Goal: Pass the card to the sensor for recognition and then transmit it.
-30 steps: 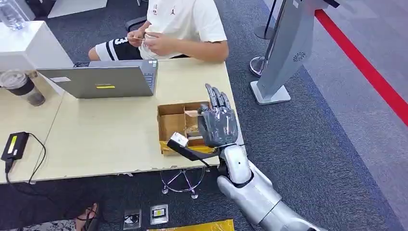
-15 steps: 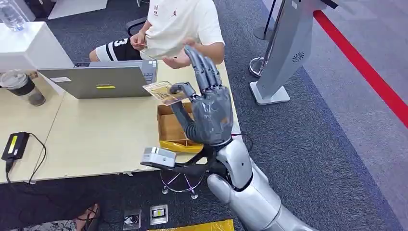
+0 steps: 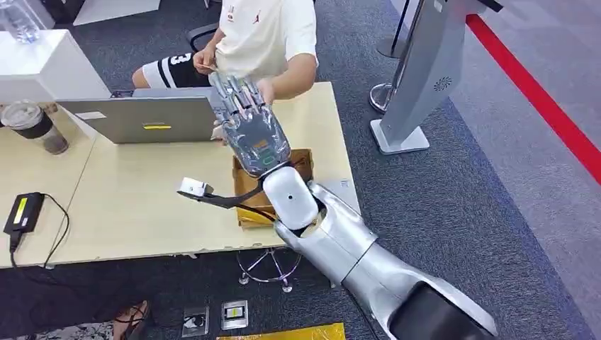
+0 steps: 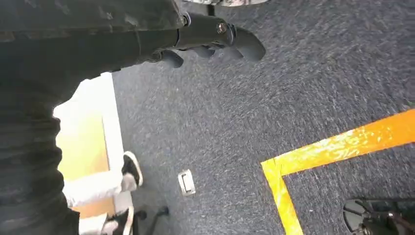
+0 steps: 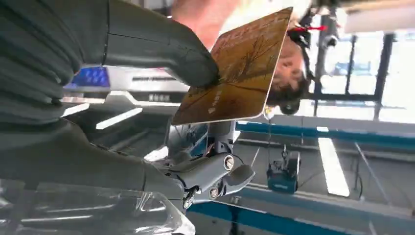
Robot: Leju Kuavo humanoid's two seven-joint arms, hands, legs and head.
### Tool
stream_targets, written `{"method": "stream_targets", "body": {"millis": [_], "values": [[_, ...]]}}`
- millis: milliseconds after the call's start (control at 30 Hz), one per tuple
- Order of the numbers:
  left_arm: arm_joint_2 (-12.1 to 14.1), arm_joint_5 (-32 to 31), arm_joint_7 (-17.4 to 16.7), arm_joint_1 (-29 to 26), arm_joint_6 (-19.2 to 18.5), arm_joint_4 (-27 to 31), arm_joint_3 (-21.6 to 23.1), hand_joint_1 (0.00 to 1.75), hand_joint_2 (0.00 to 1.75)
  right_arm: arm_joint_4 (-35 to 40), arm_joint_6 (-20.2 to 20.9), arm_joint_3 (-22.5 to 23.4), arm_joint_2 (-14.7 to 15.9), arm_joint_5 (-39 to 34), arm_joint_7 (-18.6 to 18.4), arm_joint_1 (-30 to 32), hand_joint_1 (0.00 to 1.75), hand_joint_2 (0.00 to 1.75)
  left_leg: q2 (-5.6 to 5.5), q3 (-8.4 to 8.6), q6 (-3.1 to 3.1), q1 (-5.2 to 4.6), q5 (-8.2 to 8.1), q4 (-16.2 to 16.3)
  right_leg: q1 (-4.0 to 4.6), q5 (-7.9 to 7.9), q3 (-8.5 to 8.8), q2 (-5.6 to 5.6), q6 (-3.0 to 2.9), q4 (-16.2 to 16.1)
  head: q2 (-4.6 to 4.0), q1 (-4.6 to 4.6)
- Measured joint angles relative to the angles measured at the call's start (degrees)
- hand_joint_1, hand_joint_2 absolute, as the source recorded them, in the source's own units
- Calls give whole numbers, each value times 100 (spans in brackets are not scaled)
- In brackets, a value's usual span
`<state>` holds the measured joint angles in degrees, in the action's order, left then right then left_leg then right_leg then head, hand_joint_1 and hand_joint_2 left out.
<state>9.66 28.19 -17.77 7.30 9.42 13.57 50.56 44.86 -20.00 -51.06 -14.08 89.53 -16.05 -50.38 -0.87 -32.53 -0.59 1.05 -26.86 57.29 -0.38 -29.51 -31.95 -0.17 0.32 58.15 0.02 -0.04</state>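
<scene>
My right hand (image 3: 254, 131) is raised over the table's far side, its back toward me, just in front of the laptop. In the right wrist view its thumb (image 5: 161, 51) and fingers pinch a brown-gold card (image 5: 235, 68) with a tree pattern, held on edge. In the head view the hand hides the card. A seated person in a white shirt (image 3: 266, 32) holds a hand (image 3: 268, 88) out close behind my fingers. A black box with a yellow label and a cable (image 3: 21, 212) lies at the table's left edge. My left hand (image 4: 215, 41) hangs over the carpet, holding nothing.
An open cardboard box (image 3: 244, 185) sits near the table's right front, partly behind my forearm. A grey laptop (image 3: 142, 119), a lidded cup (image 3: 32, 127) and a white block (image 3: 42, 67) stand to the left. A grey stand (image 3: 418, 78) rises to the right of the table.
My right hand lifted the card out of the cardboard box, then swung left and away toward the laptop and the person, turning its back to me. The person's hand came forward.
</scene>
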Motion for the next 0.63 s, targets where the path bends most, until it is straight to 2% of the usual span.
{"method": "stream_targets", "body": {"millis": [267, 300, 333, 633], "values": [[0, -26, 63, 2, -22, 0, 50, 0, 175, -782, 277, -378, -55, 9, -96, -370, 175, 175, 2, 3, 0, -1, 0, 1, -1, 0, 0, 2, 0, -2, 0, 0], [0, -24, 65, 1, -13, 0, 50, 0, 175, -853, 286, -402, -63, 9, -107, -398, 10, 175, 2, 3, 0, 0, 0, 1, -1, 0, 1, 3, 0, -2, 0, 2], [0, -20, 65, 1, -2, 0, 50, 0, 175, -913, 297, -417, -66, 9, -129, -419, 0, 175, 2, 4, 0, 0, 0, 1, -1, 0, 1, 3, 0, -2, 0, 0], [-24, 44, 28, 1, 131, 0, 50, 0, 175, -1267, 150, -570, -66, 8, -262, -468, 0, 175, 5, 6, -1, 0, 0, 2, -1, 1, 0, 12, 0, -1, 0, 0]]}}
